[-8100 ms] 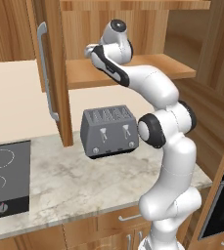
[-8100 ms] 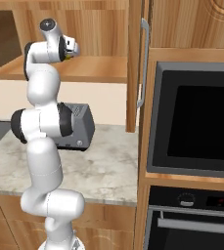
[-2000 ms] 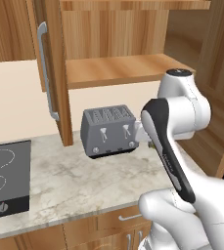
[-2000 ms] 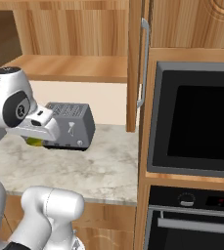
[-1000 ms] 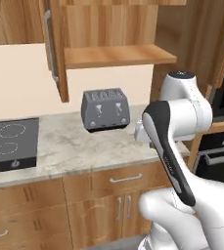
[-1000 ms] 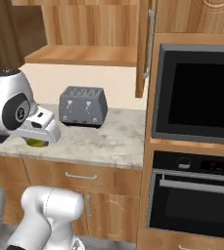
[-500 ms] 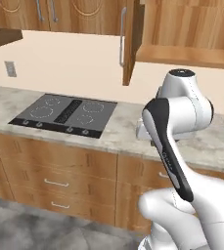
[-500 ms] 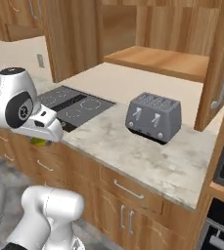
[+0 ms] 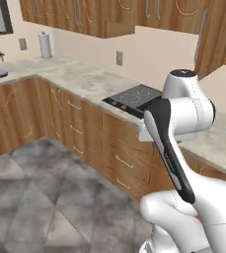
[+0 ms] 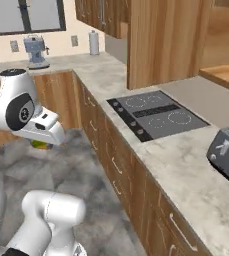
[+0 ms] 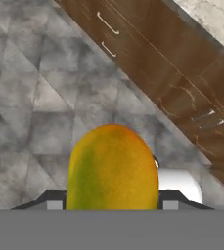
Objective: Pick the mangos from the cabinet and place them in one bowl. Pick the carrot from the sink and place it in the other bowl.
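Our gripper [image 11: 112,207] is clamped on a mango [image 11: 112,168], carried low over the grey tiled floor [image 11: 30,112] in front of the wooden drawers [image 11: 172,83]. If the grip slackens while we travel, we risk dropping the fruit, since it looks held only near its base, though the fingers are mostly hidden. Its long axis runs along the gripper, free end pointing away from the hand.

I see a grey stone-tiled floor [image 9: 40,197] running along warm wooden base cupboards [image 9: 92,136] under a pale marbled surface [image 10: 186,165]. A black cooktop [image 10: 156,115] sits in it, a window [image 10: 26,15] shows on the far wall, and wall cupboards [image 9: 90,15] hang above a cream wall [image 9: 149,52].
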### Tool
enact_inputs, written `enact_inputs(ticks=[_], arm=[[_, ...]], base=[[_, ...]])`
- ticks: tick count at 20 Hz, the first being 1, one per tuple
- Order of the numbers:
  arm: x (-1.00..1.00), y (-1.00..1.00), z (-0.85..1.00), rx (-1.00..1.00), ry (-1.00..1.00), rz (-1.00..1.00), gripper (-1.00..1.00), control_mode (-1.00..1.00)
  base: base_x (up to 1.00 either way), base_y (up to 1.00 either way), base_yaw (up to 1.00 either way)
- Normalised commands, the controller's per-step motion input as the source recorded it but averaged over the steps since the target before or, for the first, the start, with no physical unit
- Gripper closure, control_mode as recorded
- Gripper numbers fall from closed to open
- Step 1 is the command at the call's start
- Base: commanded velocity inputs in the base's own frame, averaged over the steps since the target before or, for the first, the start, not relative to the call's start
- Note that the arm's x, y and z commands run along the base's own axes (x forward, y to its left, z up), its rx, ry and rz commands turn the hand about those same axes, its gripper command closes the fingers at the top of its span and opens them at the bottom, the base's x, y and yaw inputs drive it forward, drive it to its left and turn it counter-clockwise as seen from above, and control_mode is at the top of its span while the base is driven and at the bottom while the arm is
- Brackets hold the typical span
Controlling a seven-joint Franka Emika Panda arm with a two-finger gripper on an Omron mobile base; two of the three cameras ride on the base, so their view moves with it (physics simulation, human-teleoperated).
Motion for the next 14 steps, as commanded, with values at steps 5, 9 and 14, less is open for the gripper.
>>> enact_inputs(ticks=[5, 9, 14], arm=[[0.00, 0.00, 0.00, 0.00, 0.00, 0.00, 1.00, 1.00], [0.00, 0.00, 0.00, 0.00, 0.00, 0.00, 1.00, 1.00], [0.00, 0.00, 0.00, 0.00, 0.00, 0.00, 1.00, 1.00]], base=[[-0.34, 0.00, 0.92], [-0.29, 0.00, 0.94], [-0.28, 0.00, 0.95]])
